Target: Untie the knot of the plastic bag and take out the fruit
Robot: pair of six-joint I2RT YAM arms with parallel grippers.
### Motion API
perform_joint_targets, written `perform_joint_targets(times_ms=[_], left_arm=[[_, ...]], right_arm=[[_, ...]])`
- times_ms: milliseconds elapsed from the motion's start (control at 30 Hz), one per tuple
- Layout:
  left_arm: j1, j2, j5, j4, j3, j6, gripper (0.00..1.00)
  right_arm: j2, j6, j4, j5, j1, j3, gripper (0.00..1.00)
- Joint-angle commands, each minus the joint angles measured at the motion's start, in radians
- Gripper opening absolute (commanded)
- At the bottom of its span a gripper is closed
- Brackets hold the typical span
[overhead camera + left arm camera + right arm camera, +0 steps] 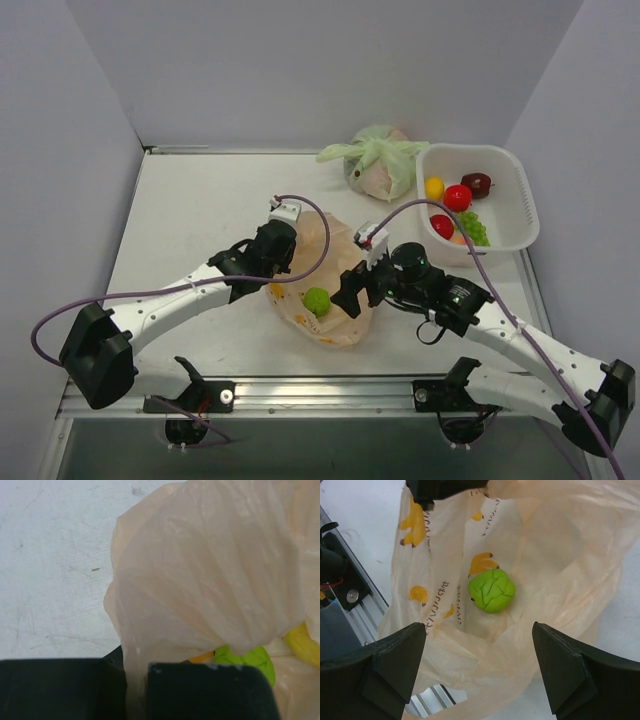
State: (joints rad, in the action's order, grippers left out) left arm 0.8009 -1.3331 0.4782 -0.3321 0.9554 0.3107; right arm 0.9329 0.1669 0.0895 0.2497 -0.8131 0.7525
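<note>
The peach-orange plastic bag (pixel 330 290) lies open on the table between my two arms; I see no knot in it. A round green fruit (pixel 317 301) lies inside it, and it also shows in the right wrist view (pixel 492 590). My left gripper (pixel 272 262) is shut on the bag's film (pixel 135 680) at its left edge and holds it up. My right gripper (pixel 352 293) is open and empty, just above the bag's mouth (pixel 485 670) and short of the green fruit. Other fruits (pixel 458 197) lie in the white basket.
A white basket (pixel 520 205) stands at the back right with red, yellow and green fruits in it. A knotted pale green bag (pixel 378 160) sits beside it at the back. The metal rail (pixel 330 395) runs along the near edge.
</note>
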Motion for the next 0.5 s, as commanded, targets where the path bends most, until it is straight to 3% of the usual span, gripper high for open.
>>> perform_joint_targets(times_ms=[0,233,467], left_arm=[[-0.008,-0.005,-0.073,-0.01,-0.003,0.01,0.0],[-0.025,0.025,-0.089,-0.015,-0.05,-0.001,0.0],[-0.023,0.055,-0.153,-0.039,-0.087,0.102,0.0]], right_arm=[[0.082,-0.041,0.001,-0.082,-0.037,0.079,0.89],[0.283,0.028,0.029,-0.115,-0.041,0.015,0.89],[0.326,0.1,0.049,-0.187,-0.054,-0.093,0.82]])
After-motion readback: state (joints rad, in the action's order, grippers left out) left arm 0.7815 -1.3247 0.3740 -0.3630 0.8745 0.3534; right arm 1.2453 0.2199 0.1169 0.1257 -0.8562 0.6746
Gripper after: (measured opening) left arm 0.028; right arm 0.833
